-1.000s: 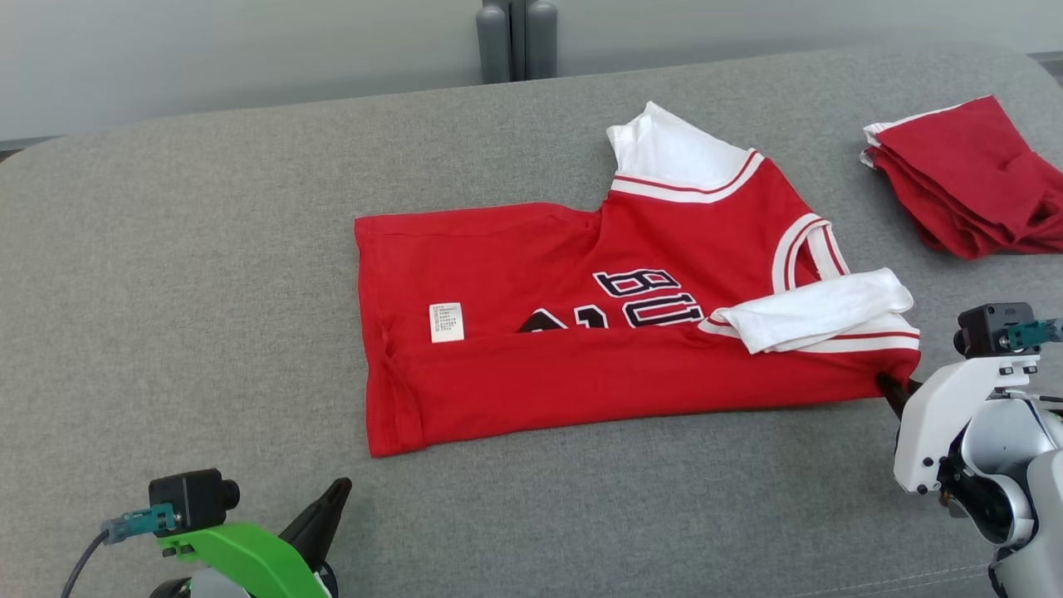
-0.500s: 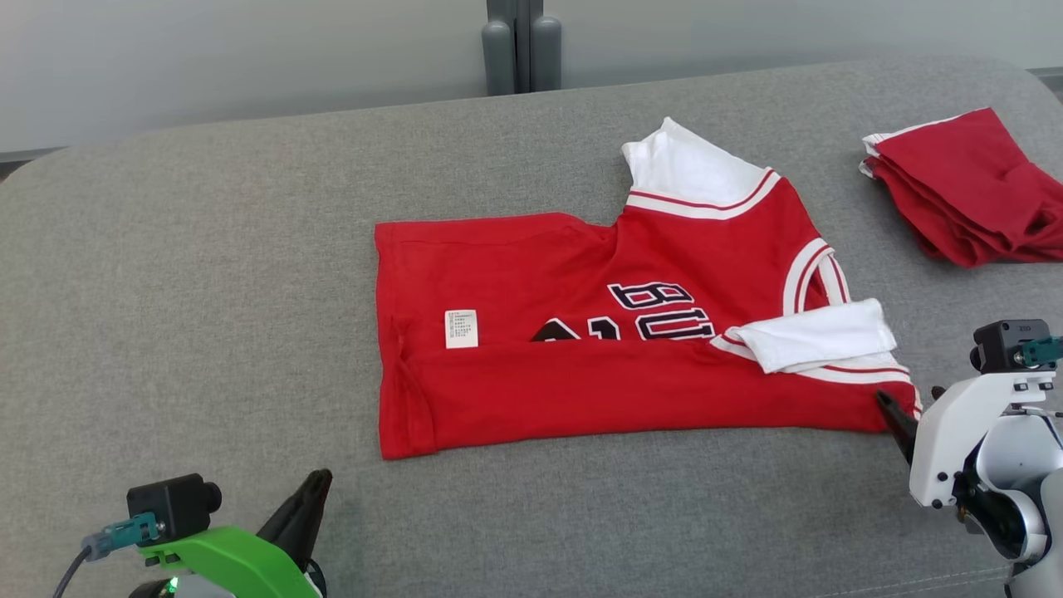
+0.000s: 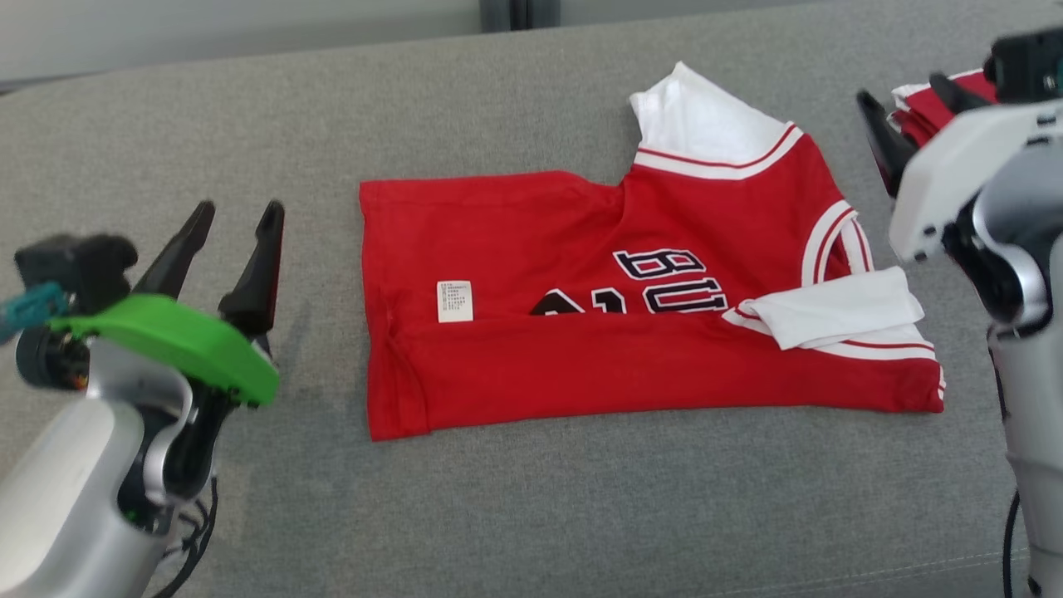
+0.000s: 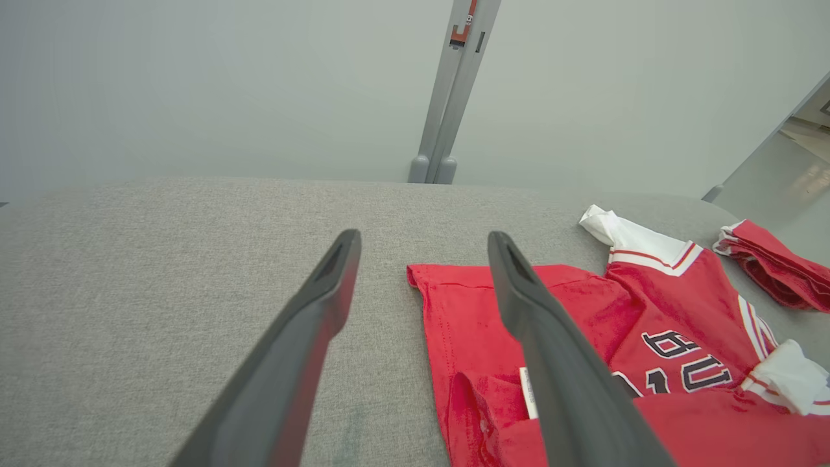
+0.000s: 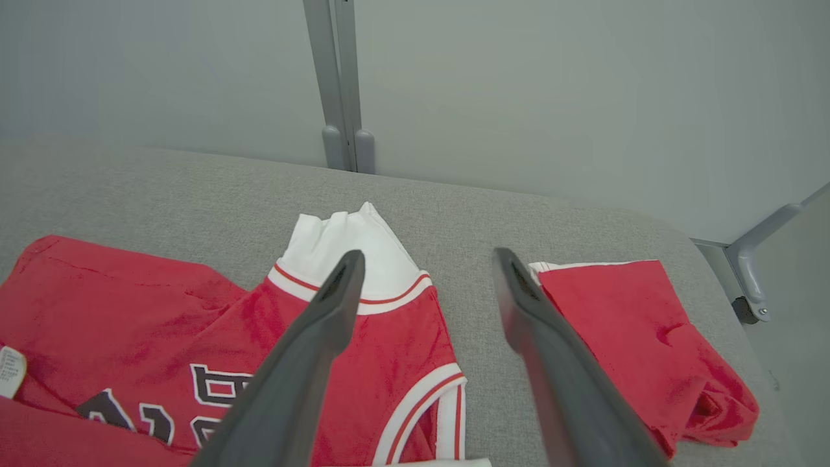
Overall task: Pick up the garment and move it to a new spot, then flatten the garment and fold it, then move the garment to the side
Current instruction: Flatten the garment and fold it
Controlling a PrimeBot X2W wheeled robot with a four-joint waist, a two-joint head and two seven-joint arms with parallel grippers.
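1. Garment: red jersey with white sleeves and red-and-white trim. Lies spread on a grey padded surface, hem end to the left, collar end to the right. Gripped by nothing.
2. Fold: near long edge of the garment turned up over the body, hiding the lower part of the black-and-white lettering.
3. Care label: white, at the hem end of the garment, just above the fold line.
4. Near sleeve: white, laid across the collar end of the garment.
5. Far sleeve: white, juts out past the garment's far edge.
6. Left gripper: green-cased. Hovers left of the garment's hem end, apart from it, over bare padding. Fingers spread wide, nothing between them.
7. Right gripper: white-cased. Raised to the right of the garment's collar end, clear of the cloth. Fingers spread wide, empty.
8. Second red piece: folded pile with a white edge, right of the garment and apart from it.
9. Grey post: upright, beyond the garment's far side, against a pale wall.
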